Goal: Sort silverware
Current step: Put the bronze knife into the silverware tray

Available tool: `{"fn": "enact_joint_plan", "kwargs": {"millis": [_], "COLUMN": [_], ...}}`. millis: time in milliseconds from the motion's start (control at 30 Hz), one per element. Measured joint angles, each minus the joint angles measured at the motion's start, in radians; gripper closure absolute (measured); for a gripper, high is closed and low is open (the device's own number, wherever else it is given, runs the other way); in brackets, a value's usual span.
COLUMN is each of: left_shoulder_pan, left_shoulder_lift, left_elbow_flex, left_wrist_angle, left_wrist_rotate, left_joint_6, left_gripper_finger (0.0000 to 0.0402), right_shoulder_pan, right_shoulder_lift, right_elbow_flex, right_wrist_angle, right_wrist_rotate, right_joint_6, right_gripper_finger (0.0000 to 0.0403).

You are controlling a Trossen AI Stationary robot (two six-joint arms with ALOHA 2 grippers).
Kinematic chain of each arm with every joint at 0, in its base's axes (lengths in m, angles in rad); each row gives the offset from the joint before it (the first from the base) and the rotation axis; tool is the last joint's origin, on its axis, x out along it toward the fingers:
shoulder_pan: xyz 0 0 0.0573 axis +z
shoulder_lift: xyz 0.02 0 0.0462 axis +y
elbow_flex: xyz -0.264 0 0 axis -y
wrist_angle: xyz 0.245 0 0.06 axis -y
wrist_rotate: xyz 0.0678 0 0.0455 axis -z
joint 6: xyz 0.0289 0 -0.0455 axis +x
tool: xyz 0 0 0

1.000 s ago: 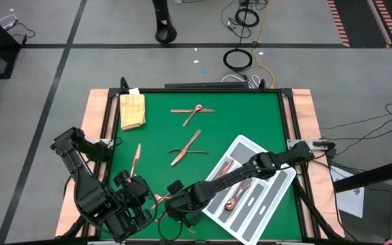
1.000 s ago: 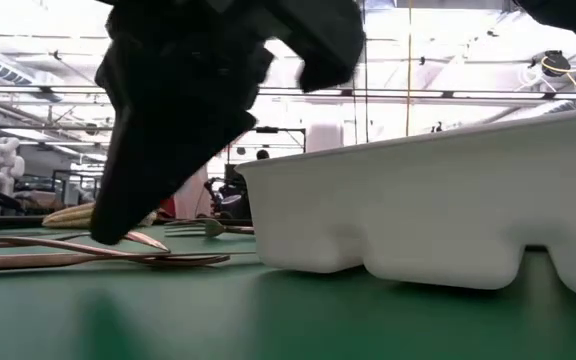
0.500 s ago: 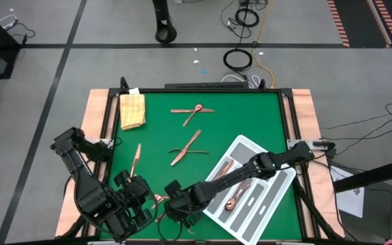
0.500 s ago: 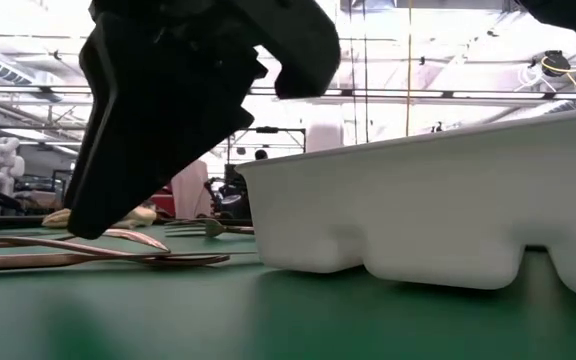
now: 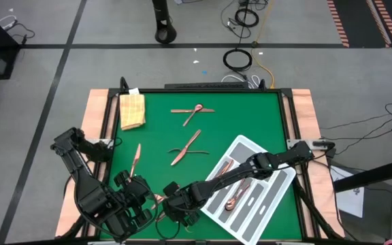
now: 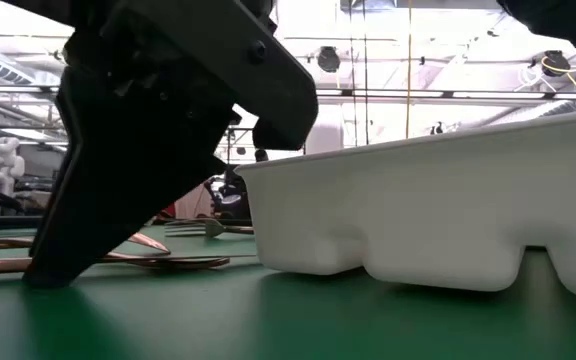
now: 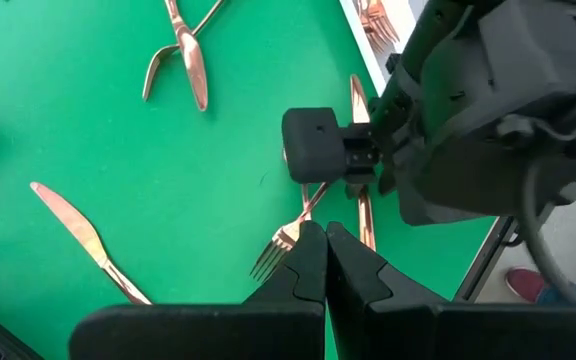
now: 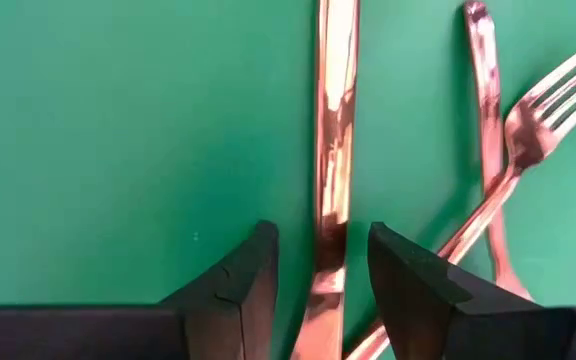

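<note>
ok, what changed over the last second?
The right gripper slid slightly further toward the table's left side and came down to the mat, fingers open either side of a copper knife, not yet shut on it. The left gripper stayed closed and parked. The tray, yellow cloth and other silverware didn't move.

Grey floor [image 5: 33, 75], coiled cables [image 5: 237, 59]

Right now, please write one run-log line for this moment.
right gripper: open, fingers astride copper knife near table's front edge | left gripper: shut, empty, waiting beside | tray: partly filled
</note>
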Motion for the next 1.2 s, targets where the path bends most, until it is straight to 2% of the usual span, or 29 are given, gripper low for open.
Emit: {"fn": "enact_joint_plan", "kwargs": {"millis": [467,767,900,1200], "left_shoulder_pan": [0.0,-0.008,-0.02,-0.026], "left_shoulder_lift": [0.0,0.0,0.0,0.0], "left_elbow_flex": [-0.001,-0.001,-0.001,-0.001], "left_wrist_angle": [0.0,0.0,0.0,0.0], "left_wrist_rotate": [0.0,0.001,0.002,0.003], "left_joint_6": [0.0,0.0,0.0,0.001], "left_gripper_finger": [0.0401,0.0401,0.0401,0.0401], "right_shoulder_pan": [-0.038,-0.049,-0.052,-0.048], "right_shoulder_lift": [0.034,0.034,0.041,0.049], "right_elbow_flex": [0.001,0.001,0.001,0.002], "right_wrist_angle": [-0.076,-0.093,-0.097,-0.102], "right_wrist_rotate": [-0.101,-0.106,-0.106,-0.07], "right_joint_6": [0.082,0.102,0.113,0.134], "right_gripper_finger": [0.0259,0.0263,0.0288,0.0389]}}
